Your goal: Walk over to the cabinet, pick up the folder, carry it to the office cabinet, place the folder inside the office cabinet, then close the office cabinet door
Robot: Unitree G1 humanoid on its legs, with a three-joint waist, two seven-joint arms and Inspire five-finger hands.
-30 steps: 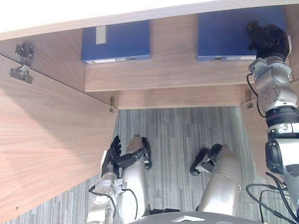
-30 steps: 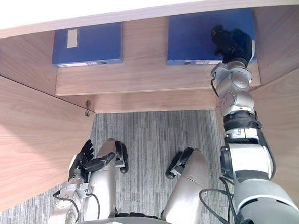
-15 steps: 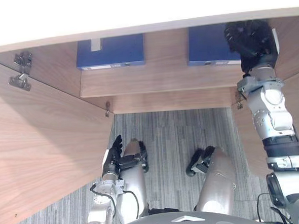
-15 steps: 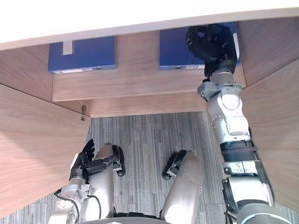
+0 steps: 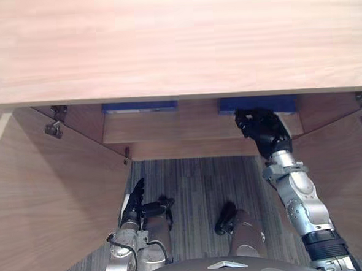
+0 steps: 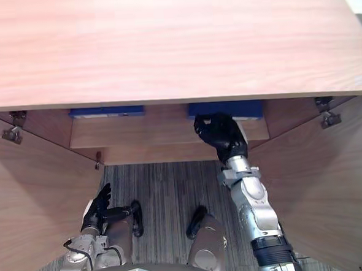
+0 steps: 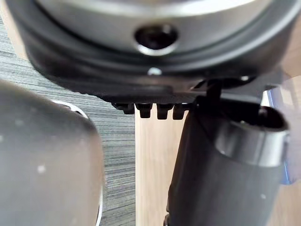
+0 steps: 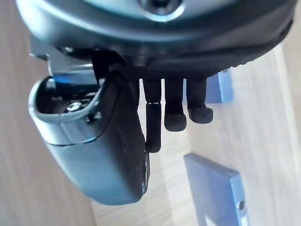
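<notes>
Heads up, your folder (image 5: 257,102) is inside the cabinet. It's lying flat on the shelf (image 5: 195,121) at about 1 o'clock in the left eye view, well apart from a second folder (image 5: 139,105) at 11.

From the head you only get a thin blue strip of each one under the cabinet top (image 5: 175,43), running 9 to 3. The right wrist view gives you what that hides: the flat cover, plus the spine edge with its round hole turned toward the open front. I can't call the long axis from either view.

Your right hand (image 5: 262,129) sits just in front of the folder. Its fingers hang loose with nothing in them, and the wrist view shows a gap to the folder.

Left hand (image 5: 135,203) is down at 7 o'clock with fingers straight, beside the open left door (image 5: 44,205).
</notes>
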